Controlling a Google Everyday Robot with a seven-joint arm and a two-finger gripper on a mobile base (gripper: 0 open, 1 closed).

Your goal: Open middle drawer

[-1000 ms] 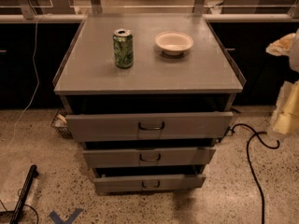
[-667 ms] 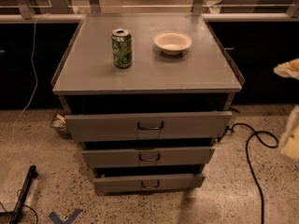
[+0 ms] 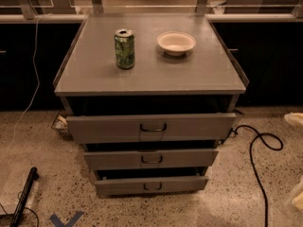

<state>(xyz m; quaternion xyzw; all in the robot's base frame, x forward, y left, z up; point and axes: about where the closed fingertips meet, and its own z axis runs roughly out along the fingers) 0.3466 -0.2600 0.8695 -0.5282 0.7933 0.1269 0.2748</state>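
The grey cabinet has three drawers. The middle drawer (image 3: 151, 159) has a flat grey front with a small dark loop handle (image 3: 152, 160). It stands pulled out a little, with a dark gap above it. It sits below the wider top drawer (image 3: 151, 127), which sticks out furthest, and above the slim bottom drawer (image 3: 151, 185). Of my gripper (image 3: 295, 119) only pale pieces show at the right edge, well to the right of the drawers and touching nothing.
A green can (image 3: 124, 48) and a white bowl (image 3: 176, 42) stand on the cabinet top (image 3: 199, 74). A black cable (image 3: 255, 150) loops on the floor at the right. A black bar (image 3: 22, 197) and blue tape (image 3: 66, 219) lie at the lower left.
The pale arm pieces at the right have slid further right and down, almost out of view. The drawers, can and bowl have not moved.
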